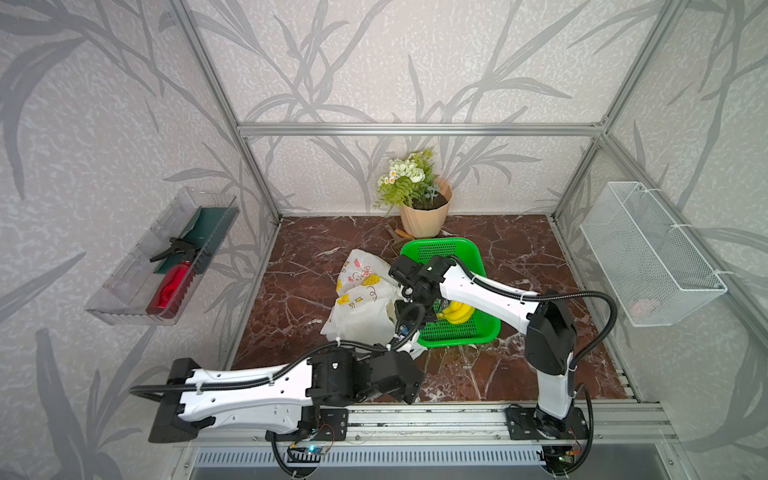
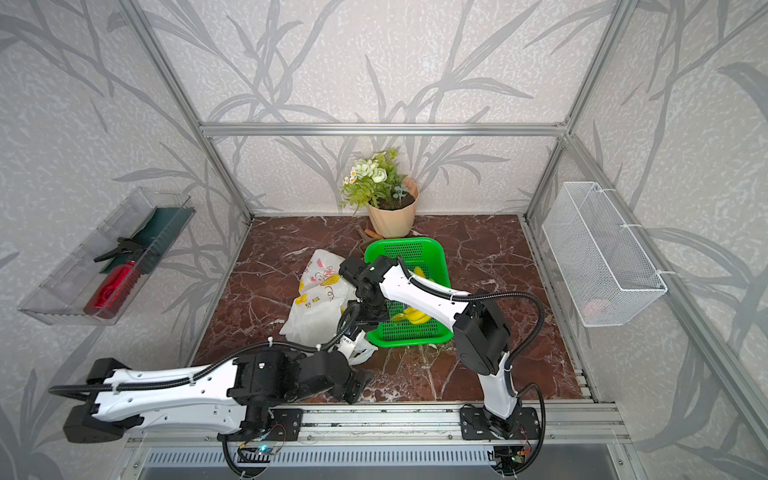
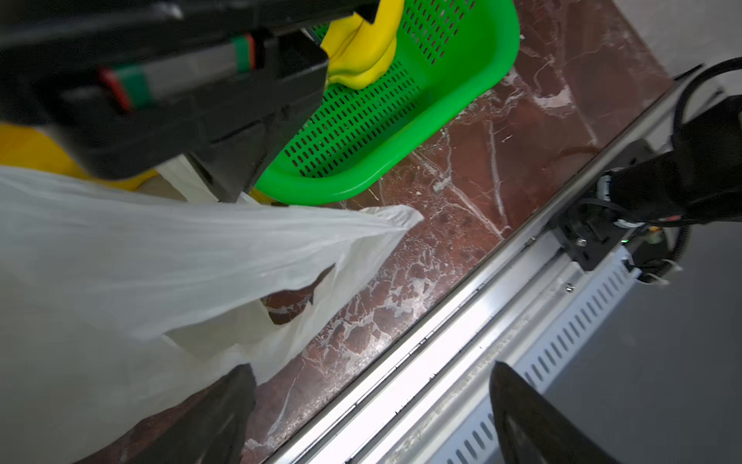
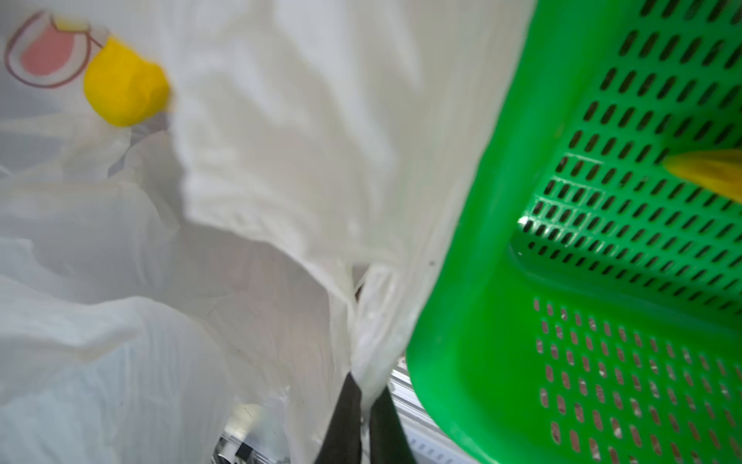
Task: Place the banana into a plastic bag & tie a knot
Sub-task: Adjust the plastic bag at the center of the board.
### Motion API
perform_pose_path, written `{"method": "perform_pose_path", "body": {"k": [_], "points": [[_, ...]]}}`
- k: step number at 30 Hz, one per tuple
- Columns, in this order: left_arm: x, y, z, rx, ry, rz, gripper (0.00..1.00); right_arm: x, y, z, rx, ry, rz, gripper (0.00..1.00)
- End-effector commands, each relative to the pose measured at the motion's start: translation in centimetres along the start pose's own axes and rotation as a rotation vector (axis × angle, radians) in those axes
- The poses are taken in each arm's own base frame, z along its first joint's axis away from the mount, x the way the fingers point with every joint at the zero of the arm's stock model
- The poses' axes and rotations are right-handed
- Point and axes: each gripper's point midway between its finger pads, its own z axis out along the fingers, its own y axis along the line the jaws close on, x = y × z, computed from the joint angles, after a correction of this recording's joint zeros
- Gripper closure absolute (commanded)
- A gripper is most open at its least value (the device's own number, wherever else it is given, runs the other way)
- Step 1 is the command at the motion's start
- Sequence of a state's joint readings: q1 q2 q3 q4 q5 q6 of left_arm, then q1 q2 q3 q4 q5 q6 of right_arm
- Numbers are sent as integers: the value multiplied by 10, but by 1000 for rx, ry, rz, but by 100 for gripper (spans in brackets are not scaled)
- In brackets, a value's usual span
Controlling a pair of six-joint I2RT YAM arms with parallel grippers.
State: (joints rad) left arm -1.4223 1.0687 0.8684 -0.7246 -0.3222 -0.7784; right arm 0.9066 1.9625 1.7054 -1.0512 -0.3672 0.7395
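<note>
Plastic bag (image 1: pixel 359 305) lies crumpled on the bench (image 1: pixel 291 291). Left end effector (image 3: pixel 371 365), at the bag's near edge: jaws wide apart, nothing between them. Right end effector (image 4: pixel 365 401): jaws together, clamped on a white strip of the bag. Green basket (image 1: pixel 440 249) just right of the bag; banana (image 1: pixel 457 312) rests inside it.

White printed plastic bag (image 1: pixel 361 307) lies crumpled beside the green basket (image 1: pixel 465 341); yellow banana bunch (image 1: pixel 457 312) sits inside it.
</note>
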Motion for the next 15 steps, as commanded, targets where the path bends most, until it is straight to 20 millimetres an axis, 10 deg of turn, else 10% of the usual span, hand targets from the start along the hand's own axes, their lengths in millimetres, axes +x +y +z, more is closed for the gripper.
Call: {"method": "perform_pose_path", "body": {"k": [1, 6, 8, 11, 15], "points": [[-25, 15, 5, -203, -128, -12, 8, 2, 0, -13, -40, -11, 37, 100], [-31, 40, 10, -444, -180, -22, 13, 6, -4, -21, -49, -14, 48, 100], [-38, 51, 4, -525, -226, -33, 33, 7, -7, -24, -49, -17, 55, 100], [-45, 55, -1, -550, -263, -34, 95, 5, -11, -30, -55, -32, 61, 100], [-55, 74, -39, -532, -339, -139, 100, -4, -9, -49, -88, -93, 53, 100]]}}
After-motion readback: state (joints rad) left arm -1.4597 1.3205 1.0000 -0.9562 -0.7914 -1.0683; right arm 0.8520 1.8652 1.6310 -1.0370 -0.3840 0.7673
